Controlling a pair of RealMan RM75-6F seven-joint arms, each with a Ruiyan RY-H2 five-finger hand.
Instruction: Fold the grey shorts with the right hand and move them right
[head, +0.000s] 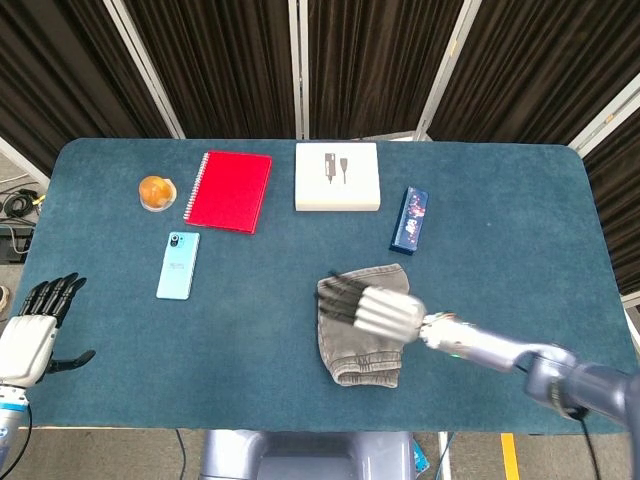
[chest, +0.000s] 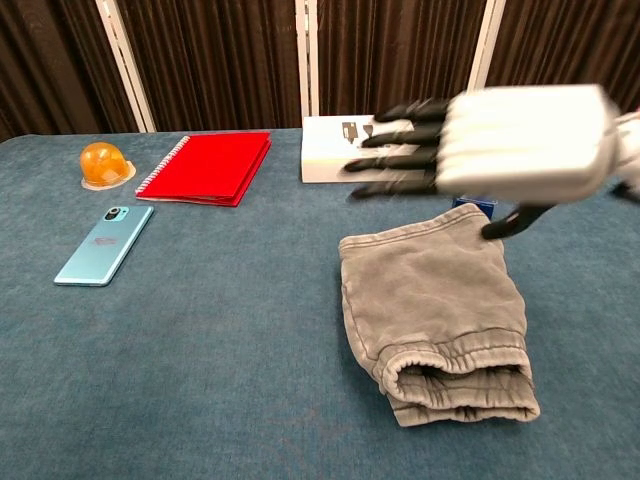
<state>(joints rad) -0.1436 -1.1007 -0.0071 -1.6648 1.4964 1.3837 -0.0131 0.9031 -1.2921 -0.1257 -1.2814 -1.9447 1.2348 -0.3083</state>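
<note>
The grey shorts (chest: 432, 320) lie folded on the blue table (head: 500, 200), directly beneath the right hand (chest: 500, 145). Their long axis runs from the far side of the table toward the robot, tilted slightly rightward at the near end. The elastic waistband, doubled into a thick roll, points toward the robot at the near edge of the bundle; the flat folded end points away, toward the white box (chest: 360, 147).

The right hand hovers above the far half of the shorts, clear of the cloth, its fingers (chest: 400, 160) stretched out straight and spread, holding nothing. It is motion-blurred in both views. The fingers point to the robot's left, the thumb hanging down toward the fabric.

A dark blue box (head: 410, 219) sits just beyond the hand. The red notebook (head: 229, 190), turquoise phone (head: 177, 265) and orange object (head: 155, 191) lie well off past the fingertips.

The left hand (head: 35, 330) hovers at the table's near-left corner, fingers extended, thumb out, empty.
</note>
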